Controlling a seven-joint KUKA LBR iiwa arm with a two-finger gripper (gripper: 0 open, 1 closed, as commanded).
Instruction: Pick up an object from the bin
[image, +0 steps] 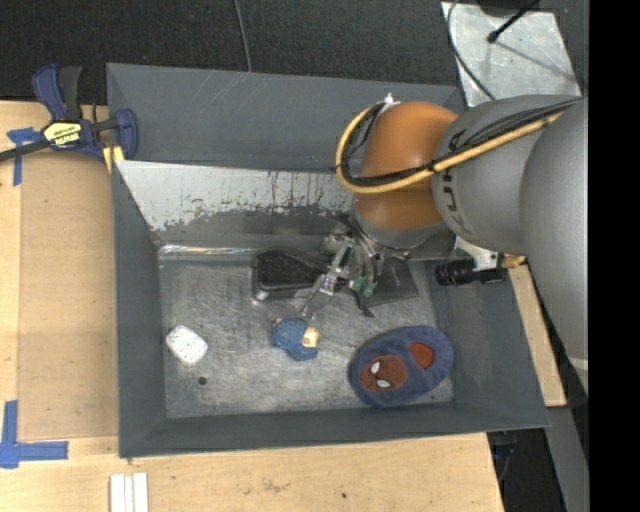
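Subject: a small rounded blue lump (291, 340) with a pale cream piece on its right edge, lying near the middle of the bin (140, 330) floor, just beneath the tip of my gripper (320, 296). Whether my jaws are spread or pressed together, I cannot tell. A glossy black oblong (283, 270) lies beside me, a white piece (186, 345) well left, and a blue plush with brown and red patches (400, 368) to the right.

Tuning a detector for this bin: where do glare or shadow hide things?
Camera view: glare brightens the bin's back wall; the floor is darker beside the gripper, where the black object blends in; the white lump and blue plush toy lie evenly lit.
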